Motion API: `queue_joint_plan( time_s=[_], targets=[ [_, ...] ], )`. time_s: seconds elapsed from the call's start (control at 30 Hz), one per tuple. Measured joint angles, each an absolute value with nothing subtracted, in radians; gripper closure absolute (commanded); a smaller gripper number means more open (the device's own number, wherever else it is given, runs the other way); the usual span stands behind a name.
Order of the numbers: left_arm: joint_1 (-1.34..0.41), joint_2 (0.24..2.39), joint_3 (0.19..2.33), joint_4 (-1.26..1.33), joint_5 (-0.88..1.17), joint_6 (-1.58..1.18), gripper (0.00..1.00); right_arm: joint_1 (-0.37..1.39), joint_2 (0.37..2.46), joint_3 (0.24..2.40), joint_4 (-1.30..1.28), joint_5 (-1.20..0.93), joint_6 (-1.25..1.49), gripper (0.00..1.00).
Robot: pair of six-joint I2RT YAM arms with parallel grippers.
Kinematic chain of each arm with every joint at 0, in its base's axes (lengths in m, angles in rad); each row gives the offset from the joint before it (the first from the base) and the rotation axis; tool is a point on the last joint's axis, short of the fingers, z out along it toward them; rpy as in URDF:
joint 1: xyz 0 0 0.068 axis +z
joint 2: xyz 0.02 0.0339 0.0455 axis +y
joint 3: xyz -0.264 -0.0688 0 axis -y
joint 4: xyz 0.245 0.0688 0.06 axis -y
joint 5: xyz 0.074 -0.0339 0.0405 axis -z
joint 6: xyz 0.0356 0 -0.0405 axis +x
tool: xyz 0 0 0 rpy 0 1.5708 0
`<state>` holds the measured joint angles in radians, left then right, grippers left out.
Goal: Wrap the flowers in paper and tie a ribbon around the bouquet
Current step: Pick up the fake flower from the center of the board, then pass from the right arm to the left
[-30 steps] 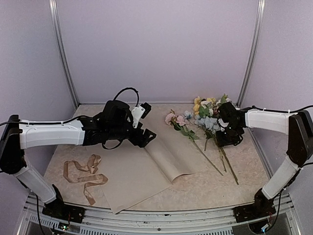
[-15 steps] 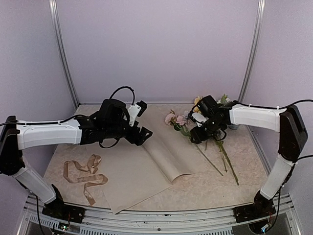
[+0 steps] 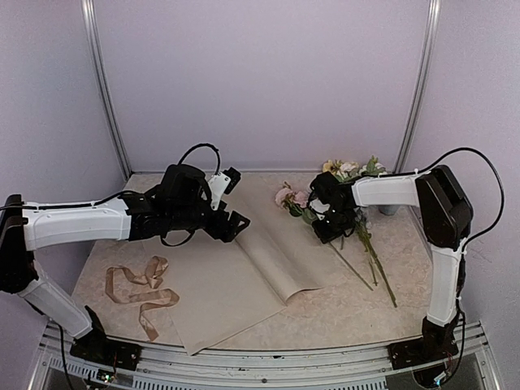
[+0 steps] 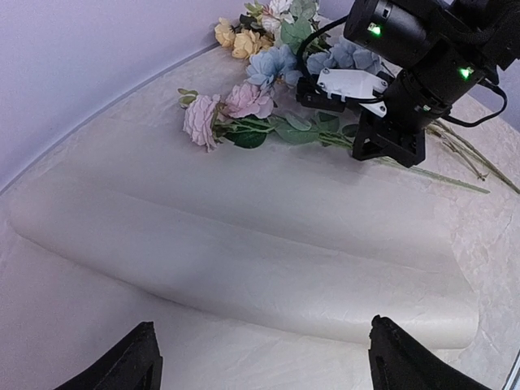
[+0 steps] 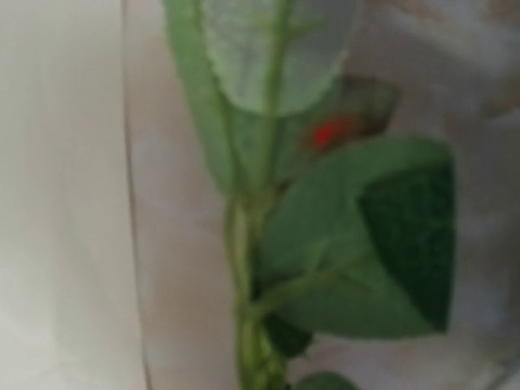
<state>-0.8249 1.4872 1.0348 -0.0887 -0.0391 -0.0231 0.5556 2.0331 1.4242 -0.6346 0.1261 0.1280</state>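
Hovering over the paper (image 3: 227,284), my left gripper (image 3: 234,223) has its jaws spread wide with nothing between them. The peach sheet lies open on the bench (image 3: 341,313), its right-hand part rising in a soft rolled ridge, and only sheet shows between my two fingertips in the left wrist view. The flowers (image 4: 268,69) lie on the bench just beside the paper's right edge, blooms toward the back wall, long green stems trailing toward the near right. My right gripper (image 3: 327,231) is down among those stems next to the pink blooms with its jaws closed. Its own camera shows only a blurred stem and leaves very close, so I cannot tell whether a stem is pinched. The ribbon (image 3: 154,299) curls loosely at the near left, beside the paper.
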Motion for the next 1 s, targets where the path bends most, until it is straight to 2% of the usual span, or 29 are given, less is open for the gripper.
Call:
queue_joint_plan(
  time_s=[0.2,0.43,0.57,0.63,0.7,0.83,1.0],
  targets=[
    [-0.825,1.487,1.035,-0.092,-0.039,-0.023,0.14,0.556,1.985,1.424,-0.665,0.173,0.121,1.00],
    [-0.825,1.481,1.035,-0.094,-0.035,-0.029,0.13,0.598,1.743,1.429,-0.649,0.202,0.118,1.00],
    [-0.831,1.459,1.035,-0.090,0.004,-0.049,0.06,0.640,1.498,1.316,-0.403,0.021,0.187,1.00],
    [-0.845,1.440,1.035,-0.067,0.063,-0.061,0.01,0.673,1.351,1.182,-0.159,-0.093,0.289,1.00],
    [-0.859,1.423,1.031,-0.012,0.141,-0.085,0.01,0.707,1.297,1.103,0.022,-0.152,0.374,1.00],
    [-0.877,1.407,1.023,0.127,0.286,-0.139,0.01,0.799,1.360,1.065,0.294,-0.223,0.498,1.00],
    [-0.895,1.409,1.024,0.218,0.368,-0.157,0.04,0.888,1.478,1.088,0.400,-0.267,0.546,1.00]
  ],
)
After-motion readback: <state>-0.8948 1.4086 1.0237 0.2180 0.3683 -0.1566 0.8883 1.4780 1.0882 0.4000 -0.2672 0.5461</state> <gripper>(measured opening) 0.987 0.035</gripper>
